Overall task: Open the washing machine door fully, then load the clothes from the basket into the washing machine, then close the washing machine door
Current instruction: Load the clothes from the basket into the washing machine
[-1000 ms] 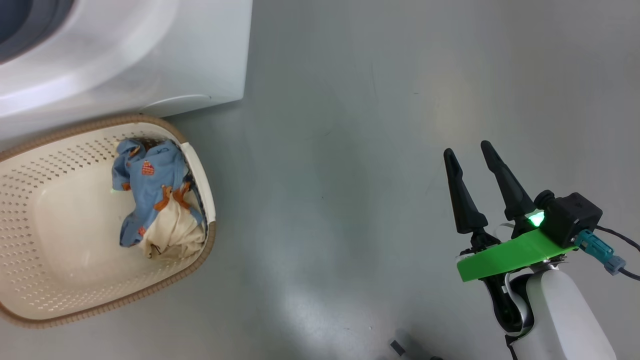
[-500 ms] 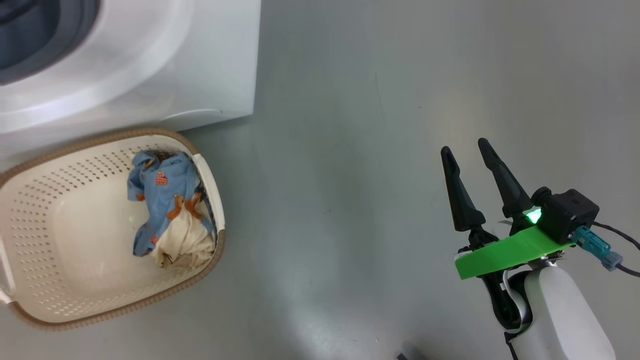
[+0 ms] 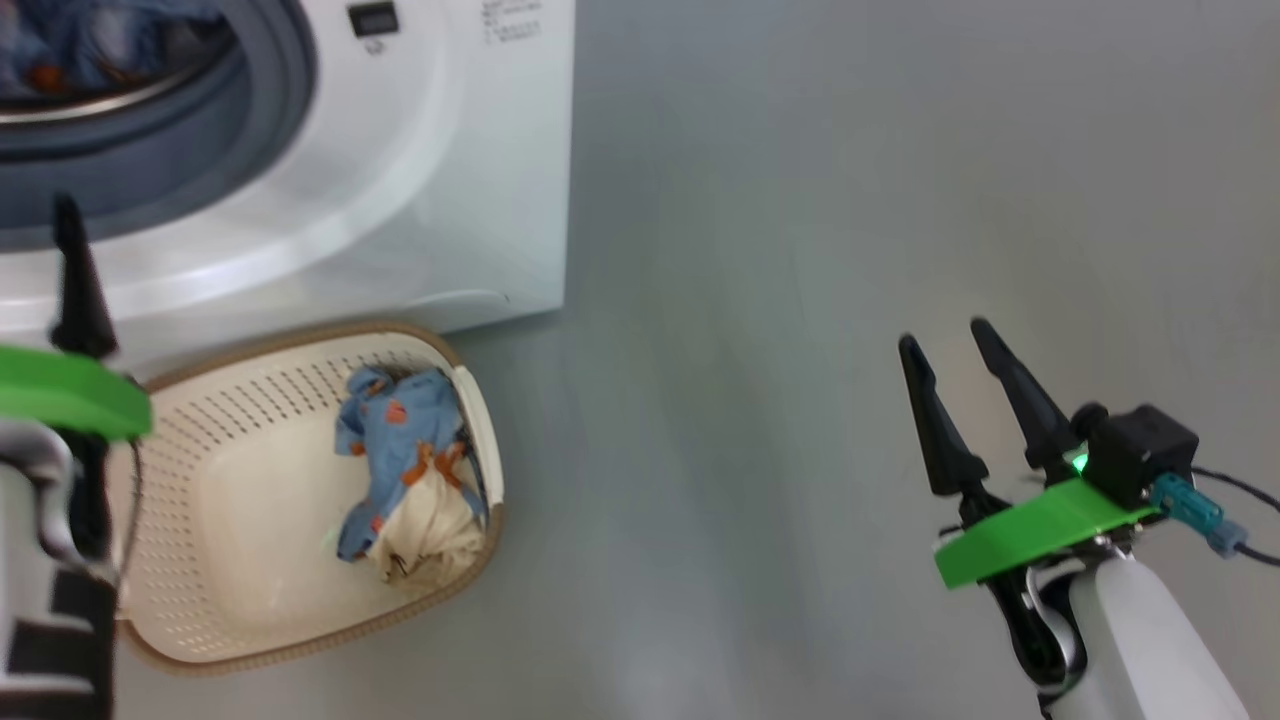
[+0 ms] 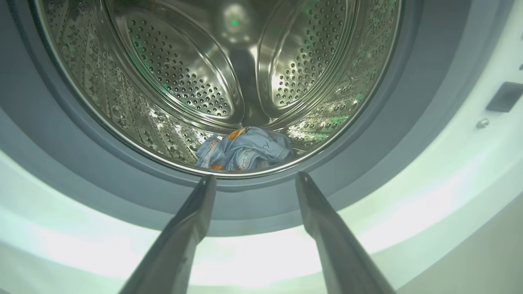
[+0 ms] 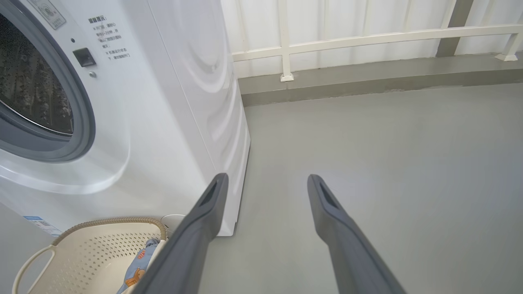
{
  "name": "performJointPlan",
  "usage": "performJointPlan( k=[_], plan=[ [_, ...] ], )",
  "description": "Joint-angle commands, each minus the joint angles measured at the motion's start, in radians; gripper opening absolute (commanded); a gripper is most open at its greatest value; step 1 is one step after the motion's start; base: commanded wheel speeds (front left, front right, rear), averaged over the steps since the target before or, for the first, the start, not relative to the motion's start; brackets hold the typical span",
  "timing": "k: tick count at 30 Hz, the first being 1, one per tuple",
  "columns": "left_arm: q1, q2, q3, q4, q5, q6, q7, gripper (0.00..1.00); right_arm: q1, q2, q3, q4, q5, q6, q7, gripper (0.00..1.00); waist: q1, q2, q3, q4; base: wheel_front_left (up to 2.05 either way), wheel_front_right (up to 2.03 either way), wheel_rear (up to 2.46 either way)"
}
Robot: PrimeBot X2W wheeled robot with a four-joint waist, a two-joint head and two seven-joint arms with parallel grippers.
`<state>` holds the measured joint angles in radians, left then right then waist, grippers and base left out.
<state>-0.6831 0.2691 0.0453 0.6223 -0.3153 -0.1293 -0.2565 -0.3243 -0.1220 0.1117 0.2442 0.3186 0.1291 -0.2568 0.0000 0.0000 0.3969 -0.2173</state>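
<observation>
Since the clothes point(image 3: 405, 470), bunched in the basket point(image 3: 230, 400) at head view's lower left, look soft, light & floppy, pinch deep into the heap's top fold. One blue piece point(image 4: 245, 149) lies in the drum point(image 4: 184, 81), ctr of left wrist view; left gripper point(image 4: 253, 177) & right gripper point(image 3: 945, 335) gape wide, empty.
</observation>
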Motion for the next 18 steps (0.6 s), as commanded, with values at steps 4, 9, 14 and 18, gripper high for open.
performJointPlan(
  k=[4,9,14,18],
  plan=[
    [0.107,0.005,0.038,-0.063,-0.001,-0.001,-0.005,1.00,0.062,-0.027,0.017,-0.008,0.016,0.002,-0.005,1.00,0.0000,0.0000,-0.112,0.059,0.00,0.00,0.00],
    [0.229,-0.034,0.039,-0.107,0.018,-0.001,-0.005,1.00,0.115,-0.050,0.017,0.002,0.026,0.002,-0.005,1.00,0.0000,0.0000,-0.184,0.093,0.00,0.00,0.00],
    [0.339,-0.066,0.044,-0.152,0.041,-0.001,-0.005,1.00,0.174,-0.076,0.017,0.010,0.036,0.002,-0.005,1.00,0.0000,0.0000,-0.250,0.123,0.00,0.00,0.00],
    [0.425,-0.089,0.053,-0.193,0.055,-0.001,-0.005,1.00,0.216,-0.091,0.012,0.011,0.043,0.002,-0.005,1.00,0.0000,0.0000,-0.294,0.141,0.00,0.00,0.00]
  ],
)
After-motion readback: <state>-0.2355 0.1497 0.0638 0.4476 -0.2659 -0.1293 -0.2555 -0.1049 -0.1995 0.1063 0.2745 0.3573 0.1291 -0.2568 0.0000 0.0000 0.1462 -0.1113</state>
